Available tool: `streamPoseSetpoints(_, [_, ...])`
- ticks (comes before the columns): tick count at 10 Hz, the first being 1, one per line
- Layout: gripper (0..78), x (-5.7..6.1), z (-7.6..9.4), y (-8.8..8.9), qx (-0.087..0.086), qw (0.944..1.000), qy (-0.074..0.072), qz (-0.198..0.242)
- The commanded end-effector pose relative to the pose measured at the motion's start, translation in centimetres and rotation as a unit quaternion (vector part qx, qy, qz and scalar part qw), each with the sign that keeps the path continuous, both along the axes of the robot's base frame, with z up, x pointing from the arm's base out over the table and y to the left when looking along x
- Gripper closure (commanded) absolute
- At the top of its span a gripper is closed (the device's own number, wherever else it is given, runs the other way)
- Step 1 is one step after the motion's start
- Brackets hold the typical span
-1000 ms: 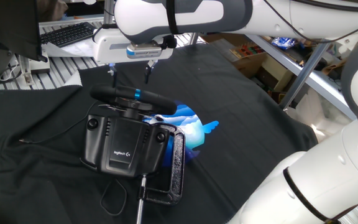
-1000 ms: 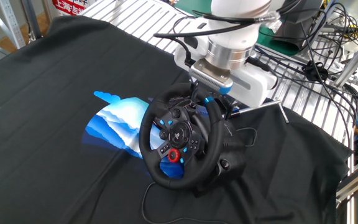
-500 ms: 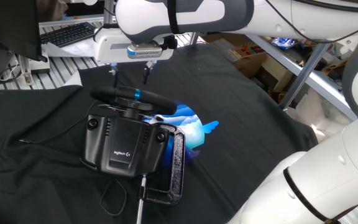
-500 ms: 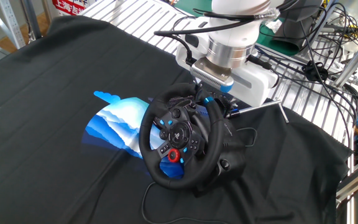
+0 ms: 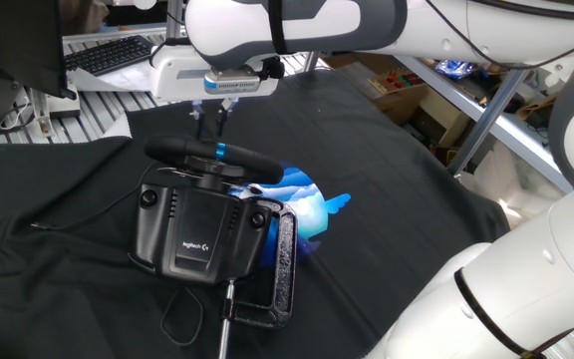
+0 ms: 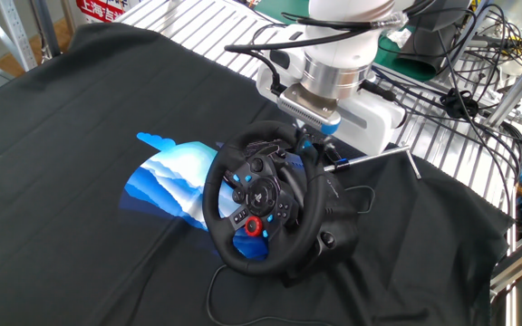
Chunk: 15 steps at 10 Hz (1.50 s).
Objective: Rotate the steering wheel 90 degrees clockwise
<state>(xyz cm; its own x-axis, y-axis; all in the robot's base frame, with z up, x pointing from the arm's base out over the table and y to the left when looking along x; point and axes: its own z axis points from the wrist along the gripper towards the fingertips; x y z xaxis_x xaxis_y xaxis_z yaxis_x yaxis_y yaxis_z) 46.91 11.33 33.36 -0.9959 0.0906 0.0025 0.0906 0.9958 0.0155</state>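
- On the left of the black-clothed table [image 5: 58, 229], the Logitech wheel base [image 5: 195, 231] sits under its metal C-clamp [image 5: 279, 267]; neither has shifted over the last second.
- The steering wheel [image 5: 212, 155] stands on the front of that base, edge-on in one fixed view, its light-blue centre stripe [image 5: 220, 152] near the top. In the other fixed view its face shows, tilted towards the camera.
- The gripper [image 5: 208, 112] hangs just above the top of the rim. A second ago its fingers stood wide apart; now they are closing, on nothing I can see.
- My reading: the wheel looks unturned, the stripe where it was, so the rotation has not begun; the closing fingers may be meant to push the rim rather than clamp it.
- In the other fixed view the fingertips are hidden behind the rim, so whether they touch it I cannot tell.
- A blue-and-white printed sheet [image 6: 166, 177] lies beside the wheel, partly covered by it.
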Motion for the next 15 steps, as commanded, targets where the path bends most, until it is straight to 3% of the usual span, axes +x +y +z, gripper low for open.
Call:
streamPoseSetpoints(1, [76.4,0.0,0.1,0.0,0.009,1.0,-0.002,0.0])
streamPoseSetpoints(4, [76.4,0.0,0.1,0.0,0.009,1.0,-0.002,0.0])
streamPoseSetpoints(5, [76.4,-0.4,-1.0,-0.4,0.005,0.9999,-0.01,-0.001])
streamPoseSetpoints(10, [76.4,0.0,-0.7,-0.8,0.004,0.9999,-0.007,-0.015])
streamPoseSetpoints(12, [76.4,0.0,0.9,-0.5,0.023,0.995,0.016,-0.095])
streamPoseSetpoints(13, [76.4,0.0,1.3,-0.5,0.017,0.9925,0.017,-0.119])
streamPoseSetpoints(15, [76.4,0.0,2.0,-0.4,0.021,0.9906,0.021,-0.134])
